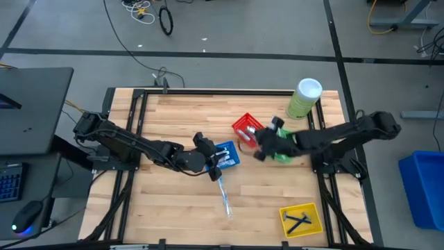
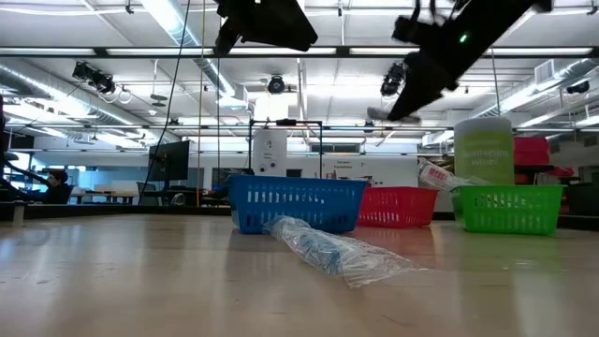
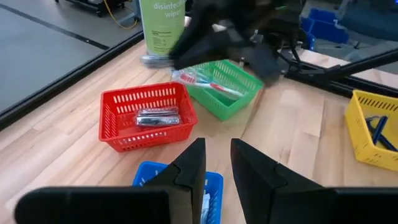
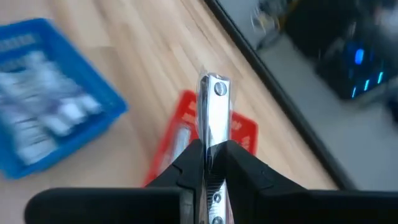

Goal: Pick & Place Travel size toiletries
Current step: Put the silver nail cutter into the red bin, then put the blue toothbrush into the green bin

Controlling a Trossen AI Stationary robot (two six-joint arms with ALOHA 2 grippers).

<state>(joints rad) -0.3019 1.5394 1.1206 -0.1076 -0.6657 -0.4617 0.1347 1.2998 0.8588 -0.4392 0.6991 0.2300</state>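
A: What is the right tool (image 4: 210,163) doing?
B: It is pinching a slim silver nail clipper (image 4: 213,109) between its fingers, the metal piece sticking out past the tips. It is hanging above the bench (image 1: 173,222), over the red basket (image 1: 244,128) and just beside the green basket (image 1: 281,154).

A: And the left tool (image 3: 217,169)?
B: Its fingers are sitting slightly apart with nothing between them. It is hovering over the blue basket (image 1: 227,154) near the bench's middle.

A: Where are the other toiletries lying?
B: A second silver clipper (image 3: 158,117) is lying in the red basket. A red-handled toothbrush (image 3: 208,82) is resting in the green basket. White packets (image 4: 43,118) are sitting in the blue basket. A clear-wrapped toothbrush (image 1: 225,198) is lying loose on the wood, just in front of the blue basket. Dark razors (image 1: 299,221) are lying in the yellow basket (image 1: 302,219) at the front right corner.

A: How is the room around them?
B: The three baskets are crowding the middle, with the pale-green wipes canister (image 1: 304,98) standing at the back right edge. The bench's left half and front strip are showing bare wood.
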